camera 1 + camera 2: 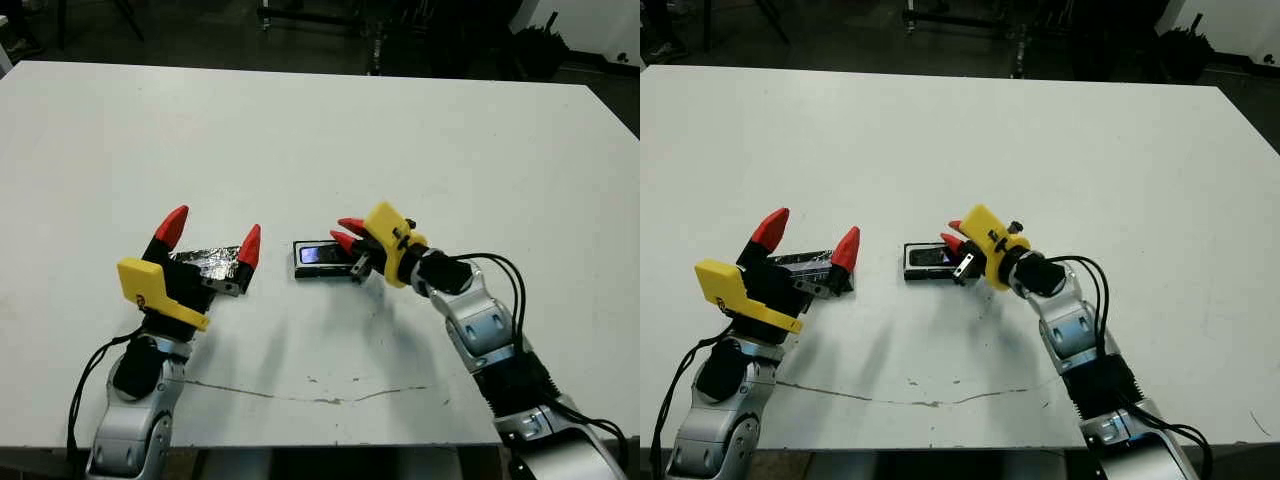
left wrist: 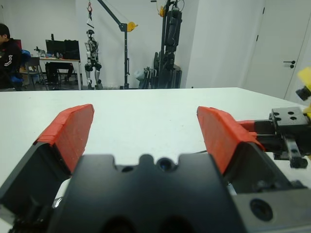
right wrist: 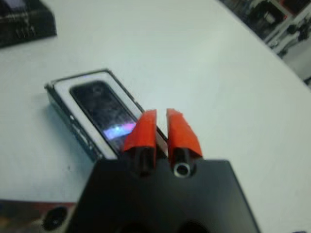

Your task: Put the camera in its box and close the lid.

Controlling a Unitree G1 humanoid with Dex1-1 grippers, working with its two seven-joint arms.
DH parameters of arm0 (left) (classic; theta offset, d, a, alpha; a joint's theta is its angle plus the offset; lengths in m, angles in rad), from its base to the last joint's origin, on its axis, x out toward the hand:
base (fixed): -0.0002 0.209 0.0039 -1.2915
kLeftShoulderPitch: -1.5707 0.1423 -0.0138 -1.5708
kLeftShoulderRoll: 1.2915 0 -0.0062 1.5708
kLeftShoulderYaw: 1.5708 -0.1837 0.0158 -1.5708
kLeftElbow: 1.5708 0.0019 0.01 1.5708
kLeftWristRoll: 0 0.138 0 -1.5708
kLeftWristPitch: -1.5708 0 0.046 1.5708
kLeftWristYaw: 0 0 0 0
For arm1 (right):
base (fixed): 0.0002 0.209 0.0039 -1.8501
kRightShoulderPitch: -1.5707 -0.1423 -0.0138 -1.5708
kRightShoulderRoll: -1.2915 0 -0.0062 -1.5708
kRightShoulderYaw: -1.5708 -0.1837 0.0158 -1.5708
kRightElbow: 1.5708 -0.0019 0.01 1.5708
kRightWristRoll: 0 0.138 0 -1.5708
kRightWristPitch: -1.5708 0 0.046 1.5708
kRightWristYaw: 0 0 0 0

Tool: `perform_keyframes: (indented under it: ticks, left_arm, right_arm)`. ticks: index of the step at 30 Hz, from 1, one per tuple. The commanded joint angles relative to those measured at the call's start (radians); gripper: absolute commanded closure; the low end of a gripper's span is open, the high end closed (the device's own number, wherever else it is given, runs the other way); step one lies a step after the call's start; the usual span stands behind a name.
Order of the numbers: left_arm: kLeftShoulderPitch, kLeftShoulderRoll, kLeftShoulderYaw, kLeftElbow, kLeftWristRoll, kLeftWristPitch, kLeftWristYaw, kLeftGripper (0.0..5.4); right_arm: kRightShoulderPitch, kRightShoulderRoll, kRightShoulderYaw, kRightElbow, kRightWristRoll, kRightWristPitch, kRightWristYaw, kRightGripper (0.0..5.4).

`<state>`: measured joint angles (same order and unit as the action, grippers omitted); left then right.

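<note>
A wide white table point(image 1: 400, 130) fills the head views, bare over most of its far half, with a thin dark scratch line point(image 1: 300, 393) running along its near edge. Beyond the far edge the floor is dark, with black stands and equipment. The left wrist view looks across the tabletop into a white-walled room holding a small humanoid robot on a stand point(image 2: 91, 53), a tall dark rig, a door, and a person point(image 2: 8, 56) seated at a desk on the far left.

On the near left, the left gripper point(image 1: 210, 234) is spread wide, holding nothing, and the shiny lid point(image 1: 205, 262) lies on the table just behind its fingers. Right of it, near the middle, the box point(image 1: 318, 261) sits flat with the camera point(image 3: 104, 109) lying inside (glossy face up, white rim around it). The right gripper point(image 1: 341, 233) hovers at the box's right end, its red fingers point(image 3: 181, 130) pinched nearly together with nothing between them.
</note>
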<state>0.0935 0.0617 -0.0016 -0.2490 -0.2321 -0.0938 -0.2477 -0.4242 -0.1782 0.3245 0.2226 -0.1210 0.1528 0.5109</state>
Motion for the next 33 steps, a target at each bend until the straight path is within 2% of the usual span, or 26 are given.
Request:
perform_keyframes:
  ticks: [1,2,7,12,15,18,24,28,33]
  left_arm:
    - [0.011,0.003,0.000,-0.005,0.000,0.017,0.004,0.00]
    - [0.010,0.001,0.002,-0.004,-0.006,0.016,0.002,0.00]
    - [0.009,0.002,0.000,-0.002,-0.001,0.011,0.003,0.00]
    - [0.008,0.007,0.001,-0.001,0.000,0.007,-0.002,0.00]
    - [0.002,0.016,0.006,0.007,-0.003,-0.008,-0.017,0.00]
    - [-0.003,0.050,0.022,-0.029,0.011,0.011,-0.020,0.00]
    - [-0.067,0.185,0.101,-0.039,0.045,-0.021,-0.071,0.00]
    - [-0.139,0.289,0.168,-0.001,0.002,-0.012,-0.145,0.00]
    - [-0.226,0.458,0.205,0.051,-0.043,0.080,-0.285,0.00]
  right_arm:
    - [0.055,-0.037,0.019,0.091,-0.042,-0.004,-0.009,5.21]
    - [0.057,-0.041,0.022,0.104,-0.045,-0.006,-0.009,5.36]
    - [0.081,-0.069,0.012,0.145,-0.039,-0.058,0.002,5.39]
    - [0.108,-0.107,-0.012,0.068,-0.024,-0.032,0.016,5.39]
    - [0.140,-0.114,-0.070,-0.027,0.045,0.001,0.036,5.39]
    - [0.195,-0.115,-0.176,-0.189,0.178,0.016,0.063,5.39]
    - [0.297,-0.118,-0.397,-0.562,0.388,0.127,0.003,5.39]
    - [0.387,-0.135,-0.515,-0.698,0.463,0.132,-0.035,5.39]
    - [0.520,-0.113,-0.581,-0.774,0.521,0.118,-0.074,5.39]
